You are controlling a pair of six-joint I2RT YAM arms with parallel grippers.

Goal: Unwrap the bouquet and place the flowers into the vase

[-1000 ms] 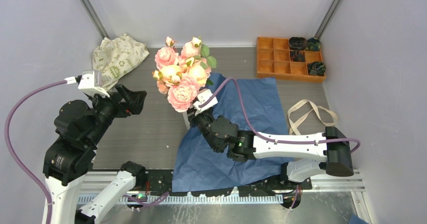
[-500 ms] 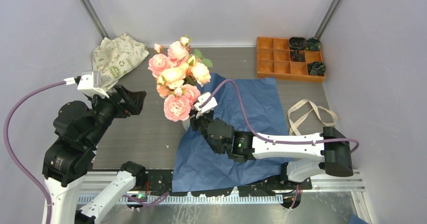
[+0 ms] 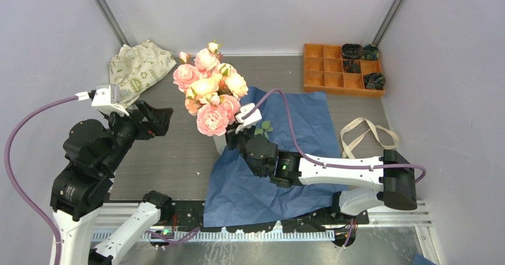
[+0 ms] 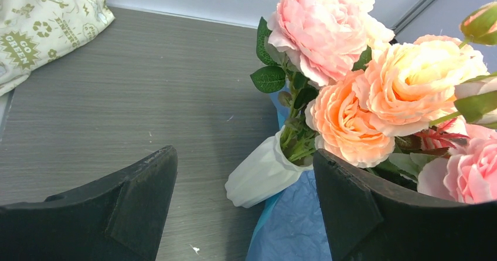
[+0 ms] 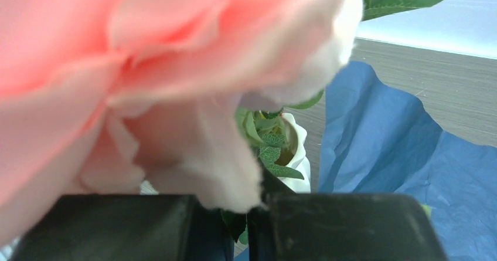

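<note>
Flowers [image 3: 209,95] stand with stems in vase [image 4: 261,176] mouth; blooms spread above vase, leaning to its far left. Vase looks tilted in left wrist view, base at left edge of blue paper [image 3: 280,152] on surface [image 3: 172,152]. Right hand [image 3: 237,135] just right of vase, fingers nearly together, pinching green stems above vase mouth. Left hand [image 3: 162,117] well left of vase, spread wide, empty. Ribbon [image 3: 363,135] well right of vase. Tray [image 3: 333,68] behind vase, far right; cloth [image 3: 140,67] behind vase, far left.
</note>
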